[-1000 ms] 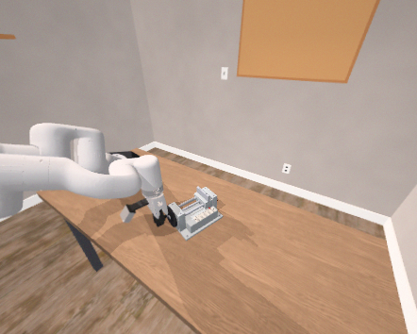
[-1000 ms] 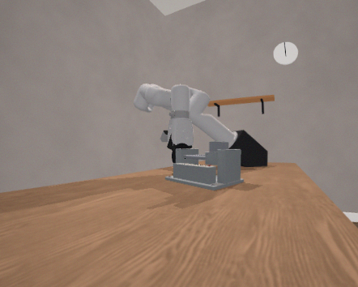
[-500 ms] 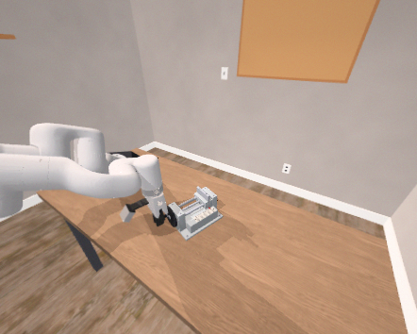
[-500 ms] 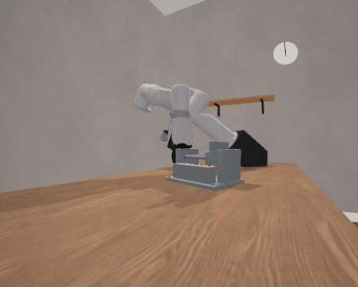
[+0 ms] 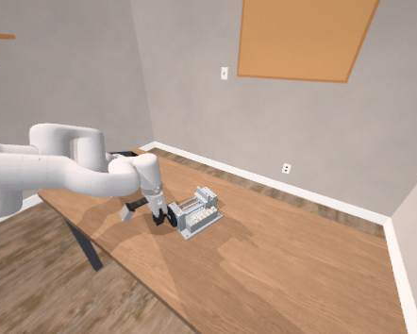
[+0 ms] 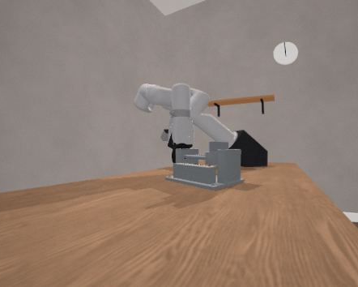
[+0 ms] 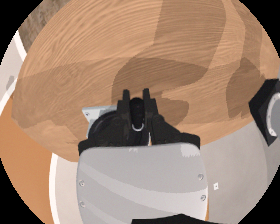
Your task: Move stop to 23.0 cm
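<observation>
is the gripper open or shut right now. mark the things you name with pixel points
Shut on the handwheel's black handle point(image 7: 137, 111): in the wrist view the gripper's point(image 7: 136, 95) two fingers stand close on either side of it, with the dark handwheel point(image 7: 104, 126) point(image 5: 173, 215) alongside.

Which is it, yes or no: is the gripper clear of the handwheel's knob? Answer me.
No, the gripper has its fingers on both sides of the black knob.

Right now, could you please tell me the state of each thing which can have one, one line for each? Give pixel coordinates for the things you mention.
Gripper point(image 5: 158, 220) point(image 7: 136, 97): closed on the handwheel's crank handle.
Handwheel's crank handle point(image 7: 137, 111): between the fingers.
Handwheel point(image 5: 173, 215) point(image 7: 102, 128): not released; whether it is turning, I cannot tell.
Stop: exact setting unreadable.
Grey fixture point(image 5: 199, 224) point(image 6: 194, 174): upright on the table.
Wall clock point(image 6: 286, 53): hung; time unclear.
</observation>
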You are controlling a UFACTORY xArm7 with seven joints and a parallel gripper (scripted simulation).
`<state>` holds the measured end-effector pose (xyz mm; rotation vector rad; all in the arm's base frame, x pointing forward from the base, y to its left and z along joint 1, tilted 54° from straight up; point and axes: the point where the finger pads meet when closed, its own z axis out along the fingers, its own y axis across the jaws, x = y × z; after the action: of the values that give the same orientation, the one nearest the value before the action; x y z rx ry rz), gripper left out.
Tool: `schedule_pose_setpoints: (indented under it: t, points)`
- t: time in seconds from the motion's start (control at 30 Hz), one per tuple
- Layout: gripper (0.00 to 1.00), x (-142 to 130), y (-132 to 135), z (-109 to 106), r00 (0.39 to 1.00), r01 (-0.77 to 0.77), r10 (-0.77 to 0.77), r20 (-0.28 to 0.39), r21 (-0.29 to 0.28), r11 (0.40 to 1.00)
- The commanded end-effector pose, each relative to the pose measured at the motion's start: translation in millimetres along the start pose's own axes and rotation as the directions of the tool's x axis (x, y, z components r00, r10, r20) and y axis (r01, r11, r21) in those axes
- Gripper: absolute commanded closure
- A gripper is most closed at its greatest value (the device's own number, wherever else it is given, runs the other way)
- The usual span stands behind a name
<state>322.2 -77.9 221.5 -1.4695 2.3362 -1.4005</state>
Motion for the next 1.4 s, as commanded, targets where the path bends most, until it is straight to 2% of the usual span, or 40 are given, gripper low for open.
schedule_pose_setpoints:
  t: [0.0,1.37]
  points:
    - [0.94,-0.4,0.3,-2.3,1.000,0.001,-0.001,0.001,0.001,1.000]
    - [0.94,-0.4,-2.6,-29.0,1.000,0.001,-0.001,0.001,0.001,1.000]
